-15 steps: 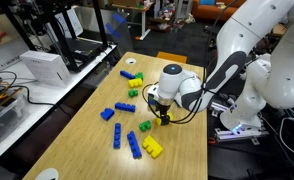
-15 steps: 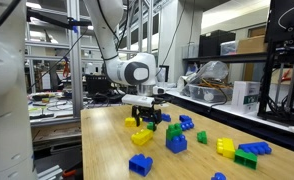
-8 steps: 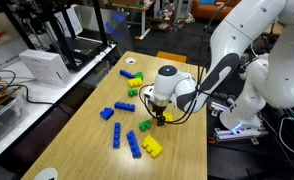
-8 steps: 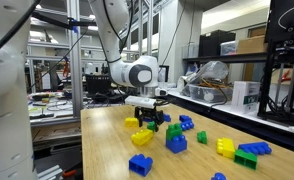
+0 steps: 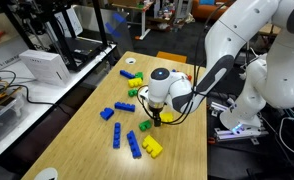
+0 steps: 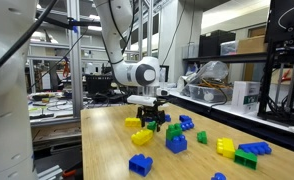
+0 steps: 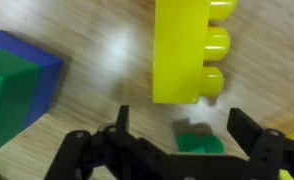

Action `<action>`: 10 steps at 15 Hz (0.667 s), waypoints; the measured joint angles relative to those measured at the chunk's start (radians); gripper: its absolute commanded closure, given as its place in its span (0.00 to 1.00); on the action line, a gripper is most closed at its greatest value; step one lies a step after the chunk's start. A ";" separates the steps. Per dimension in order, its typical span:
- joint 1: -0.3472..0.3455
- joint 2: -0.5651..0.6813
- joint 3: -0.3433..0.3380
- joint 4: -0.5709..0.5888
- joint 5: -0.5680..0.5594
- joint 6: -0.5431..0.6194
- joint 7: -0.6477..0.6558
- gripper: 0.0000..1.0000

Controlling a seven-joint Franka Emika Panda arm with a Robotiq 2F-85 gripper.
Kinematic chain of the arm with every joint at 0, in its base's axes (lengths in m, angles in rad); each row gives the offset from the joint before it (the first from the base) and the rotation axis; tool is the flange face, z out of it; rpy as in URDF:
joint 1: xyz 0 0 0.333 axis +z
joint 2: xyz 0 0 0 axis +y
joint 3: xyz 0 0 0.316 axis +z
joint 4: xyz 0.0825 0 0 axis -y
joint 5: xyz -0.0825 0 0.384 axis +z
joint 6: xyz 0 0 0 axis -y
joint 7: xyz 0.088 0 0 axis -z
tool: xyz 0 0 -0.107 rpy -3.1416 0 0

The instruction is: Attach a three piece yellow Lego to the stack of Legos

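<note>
- Robotiq gripper [image 5: 158,118] hung low over the light wooden table [image 5: 182,150], near the middle of its width and about midway along it; also seen in an exterior view [image 6: 152,122].
- Fingers [image 7: 122,128] were spread wide and released, with nothing held between them.
- Small bright yellow plastic three-stud brick [image 7: 187,50] lay flat on the table just ahead of the fingertips in the wrist view. It was apart from them, studs to one side.
- Small upright stack of a green plastic brick on a blue one stood just beside the gripper, on the side away from the robot's edge. In the wrist view it showed at the frame's edge [image 7: 5,95].
- Yellow brick and green-and-blue stack were near each other, with bare wood between them.
- A small green object [image 7: 197,143] showed low between the fingers in the wrist view; too blurred to identify.
- Loose blue bricks [image 5: 120,108] lay toward the table's middle.
</note>
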 measured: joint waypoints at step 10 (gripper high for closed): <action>0.000 0.029 0.005 0.087 0.004 -0.191 0.011 0.00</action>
